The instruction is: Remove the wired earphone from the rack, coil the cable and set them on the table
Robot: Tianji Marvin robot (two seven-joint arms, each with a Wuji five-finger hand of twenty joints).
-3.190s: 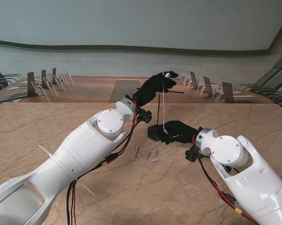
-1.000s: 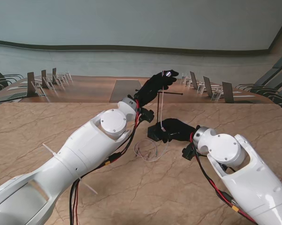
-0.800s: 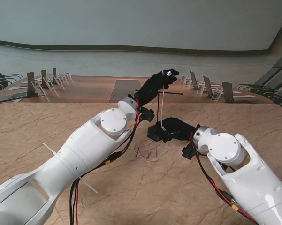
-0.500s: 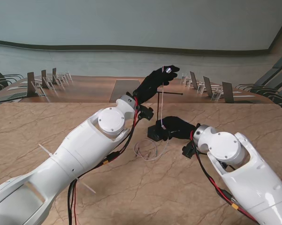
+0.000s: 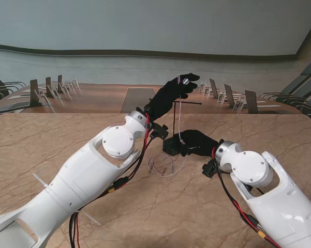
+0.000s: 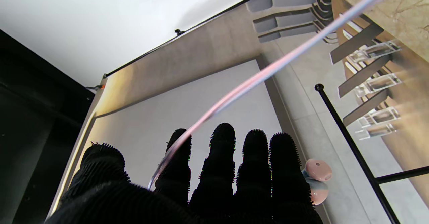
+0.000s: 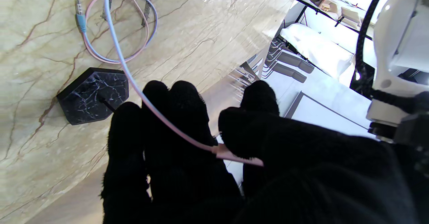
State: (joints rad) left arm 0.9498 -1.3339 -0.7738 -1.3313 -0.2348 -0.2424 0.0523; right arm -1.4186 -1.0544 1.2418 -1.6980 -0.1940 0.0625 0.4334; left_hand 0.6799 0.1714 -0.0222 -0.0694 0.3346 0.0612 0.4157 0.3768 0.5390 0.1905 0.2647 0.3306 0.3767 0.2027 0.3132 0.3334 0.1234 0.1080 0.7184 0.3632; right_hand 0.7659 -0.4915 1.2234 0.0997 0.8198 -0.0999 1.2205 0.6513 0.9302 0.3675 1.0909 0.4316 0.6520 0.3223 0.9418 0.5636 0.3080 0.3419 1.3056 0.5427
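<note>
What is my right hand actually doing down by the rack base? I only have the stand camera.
Observer: The right wrist view shows the right hand pinching the earphone cable at its pink splitter, thumb against fingers.
Operator: Where's the plug?
Observer: The plug lies on the table at the loose loop, beside the black base, not on it.
Operator: And up top?
Observer: The left wrist view shows a pink earbud beside the left hand, at its outermost finger and apart from the rack rod.
</note>
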